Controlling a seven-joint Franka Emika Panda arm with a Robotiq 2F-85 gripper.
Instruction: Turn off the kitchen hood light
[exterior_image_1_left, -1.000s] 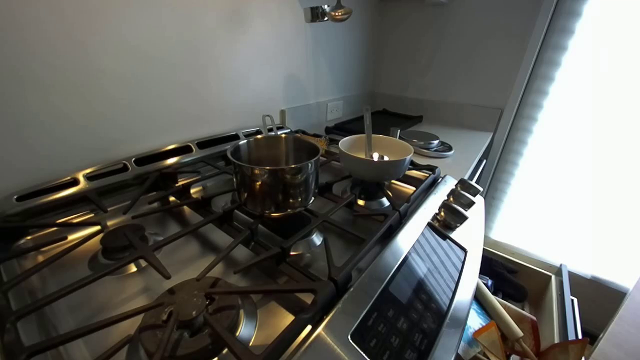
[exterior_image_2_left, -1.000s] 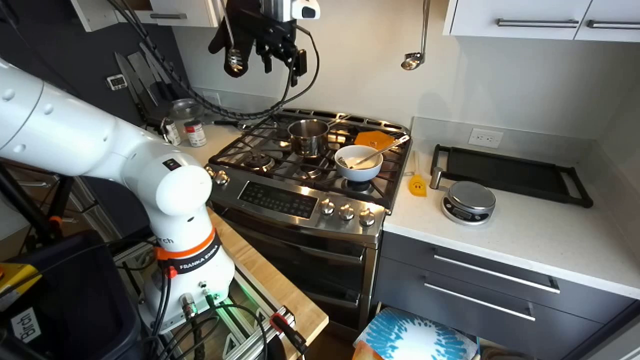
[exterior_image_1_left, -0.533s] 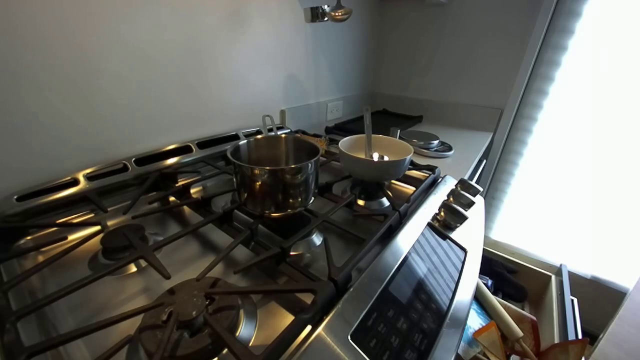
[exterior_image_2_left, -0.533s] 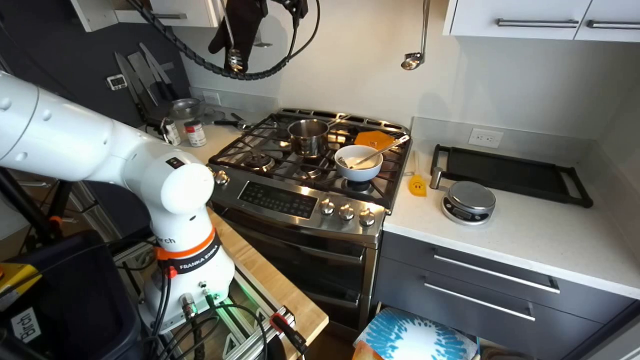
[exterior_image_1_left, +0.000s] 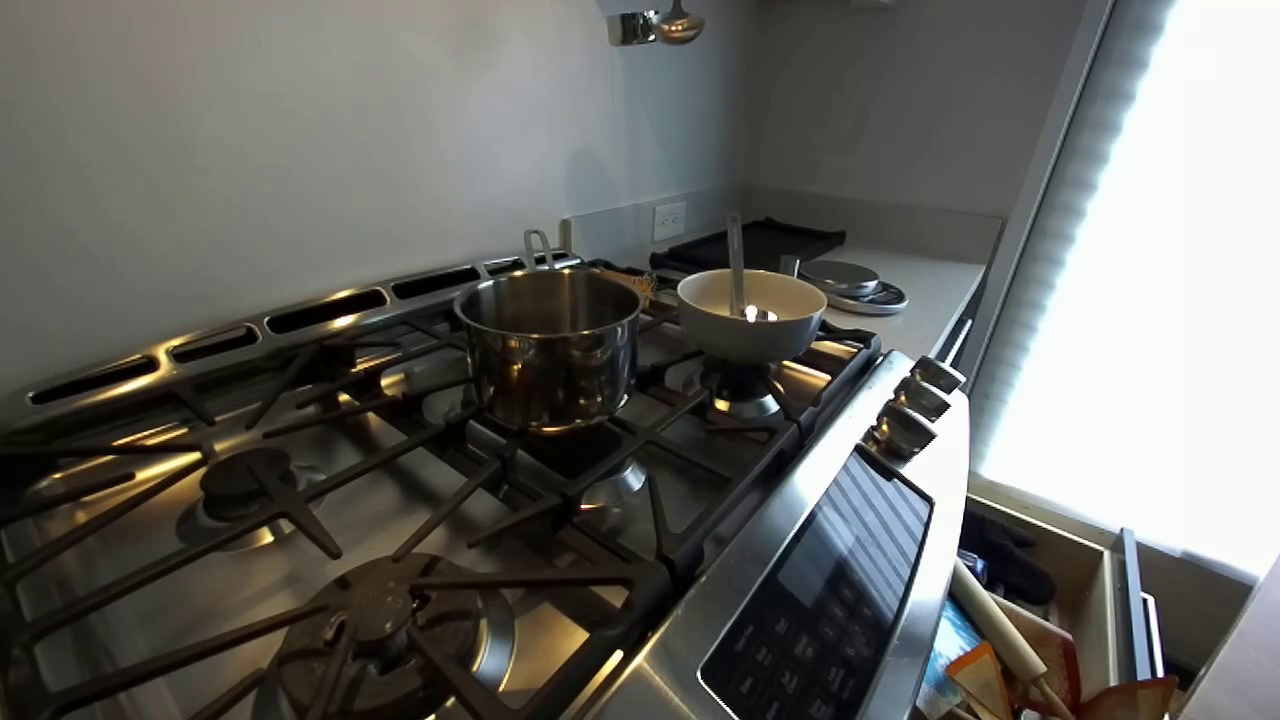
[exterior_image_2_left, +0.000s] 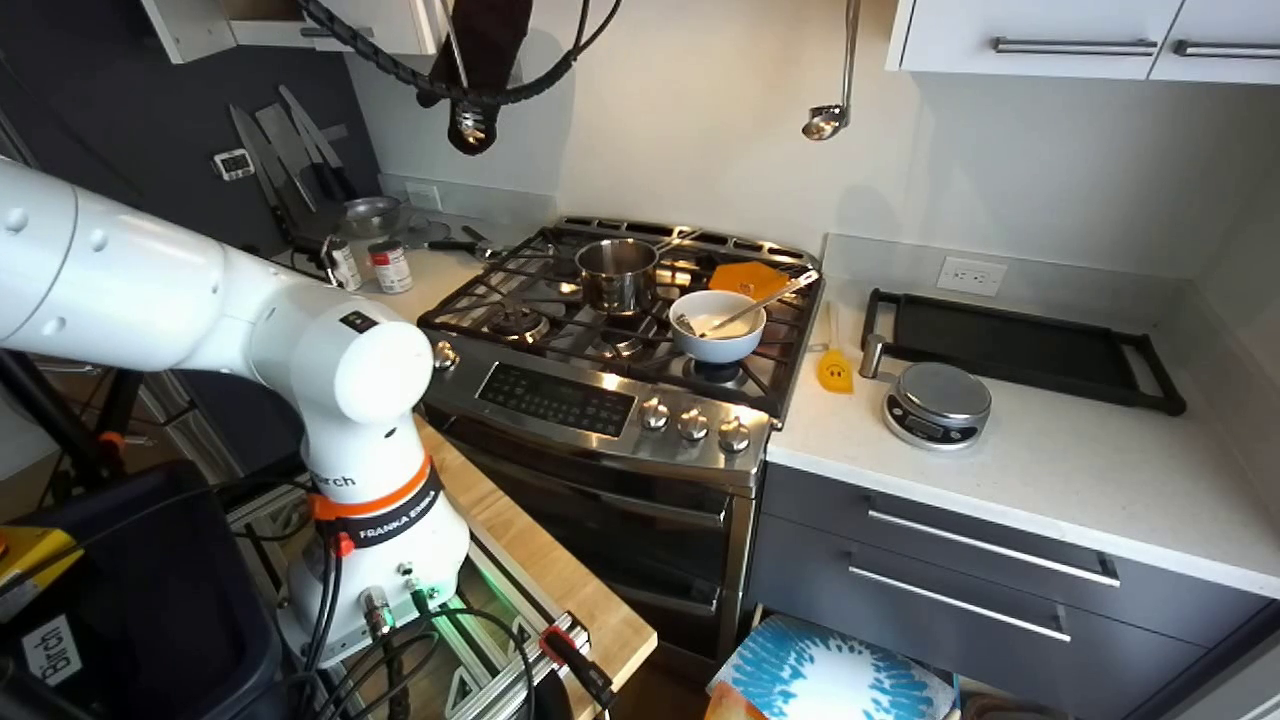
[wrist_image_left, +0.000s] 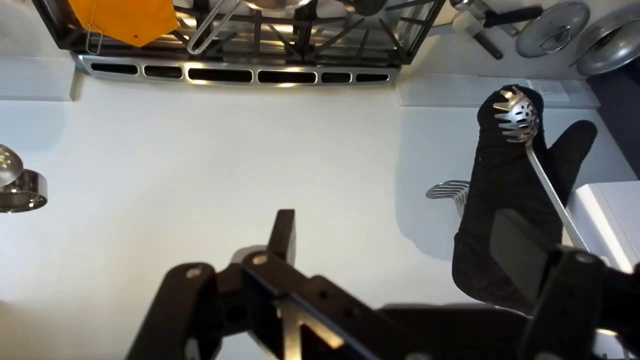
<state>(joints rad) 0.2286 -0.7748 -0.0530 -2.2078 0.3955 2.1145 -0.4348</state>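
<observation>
hood light: not showing from where I'm standing; probably sitting up under a hood, over the stove (exterior_image_2_left: 560, 400), out of every view.
stove: catching warm glints in both exterior views, so I'm guessing the light is burning and the job is waiting undone.
hood light handling: likely fixed, so nobody is lifting weight; I'm expecting stiff housing, slick metal perhaps, and a small switch giving under a light push.
switch hold: probably not calling for a grasp; best pressing square on with one fingertip (wrist_image_left: 284, 222); shoving hard would be risking a slip or a crack.
gripper (wrist_image_left: 397, 225): jaws standing wide apart, near full spread, gripping nothing that I'm seeing.
fingers (wrist_image_left: 517, 252): one is showing against the pale wall (wrist_image_left: 225, 160); its mate is overlapping the hanging oven mitt (wrist_image_left: 510, 180) in the wrist view, seemingly not touching, but depth is reading poorly.
arm (exterior_image_2_left: 180, 290): filling the left of an exterior view; gripper lying out of sight there.
</observation>
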